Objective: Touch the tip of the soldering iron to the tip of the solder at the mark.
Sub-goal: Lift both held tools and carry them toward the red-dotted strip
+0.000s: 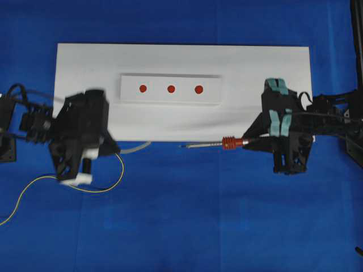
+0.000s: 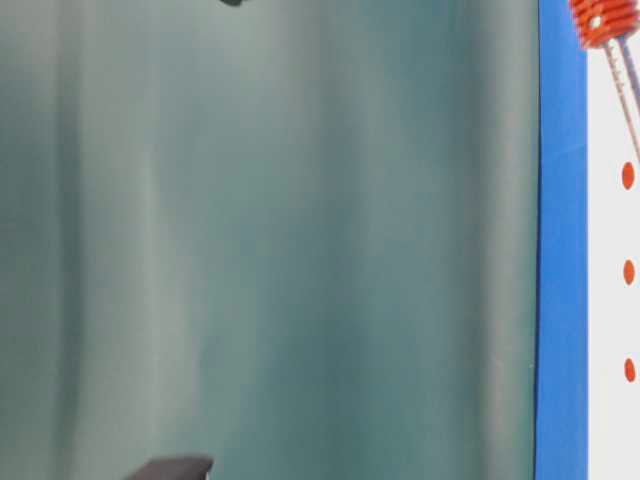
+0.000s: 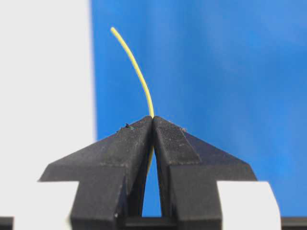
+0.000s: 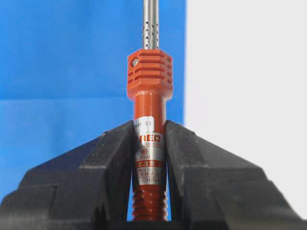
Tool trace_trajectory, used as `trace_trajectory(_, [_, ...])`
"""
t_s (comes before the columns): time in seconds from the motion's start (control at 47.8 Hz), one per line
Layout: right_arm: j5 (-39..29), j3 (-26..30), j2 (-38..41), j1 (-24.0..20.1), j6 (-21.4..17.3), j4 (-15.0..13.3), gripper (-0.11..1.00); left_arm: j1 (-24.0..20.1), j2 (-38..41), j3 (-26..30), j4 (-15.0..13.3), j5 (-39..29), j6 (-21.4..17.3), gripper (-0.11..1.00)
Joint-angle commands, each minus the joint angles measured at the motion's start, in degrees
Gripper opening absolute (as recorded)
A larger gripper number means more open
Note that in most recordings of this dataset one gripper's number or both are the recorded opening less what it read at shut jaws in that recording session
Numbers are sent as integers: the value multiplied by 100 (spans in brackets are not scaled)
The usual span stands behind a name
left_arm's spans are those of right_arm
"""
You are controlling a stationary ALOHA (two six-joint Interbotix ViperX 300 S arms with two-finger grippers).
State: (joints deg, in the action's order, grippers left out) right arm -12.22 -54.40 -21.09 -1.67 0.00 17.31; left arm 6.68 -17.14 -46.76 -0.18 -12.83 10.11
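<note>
1. Overhead: I see my left gripper blurred over the blue surface, the solder looping beside it; my right gripper carries the soldering iron level along the near edge of the white board, near the plate of three red marks
2. Table-level: only the iron's orange collar and shaft beside the marks
3. Left wrist: jaws pinching the solder, its tip curving free
4. Right wrist: jaws clamping the iron's labelled handle

A white board lies on blue cloth, carrying a white strip with three red dots.
</note>
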Motion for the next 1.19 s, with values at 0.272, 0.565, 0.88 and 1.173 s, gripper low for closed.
trace_trajectory(0.272, [-149,220,-70,1169,9,-466,6,-1055,290,554,18,-439,-571,1])
trace_trajectory(0.565, [-431,281,-70,1626,0,-703,6,-1415,510,782,18,-580,-984,1])
trace_trajectory(0.88, [-510,325,-62,1635,-9,-738,6,-1485,571,756,18,-580,-1002,1])
trace_trajectory(1.173, [-563,448,97,1626,-9,-738,6,-1485,536,712,18,-580,-993,1])
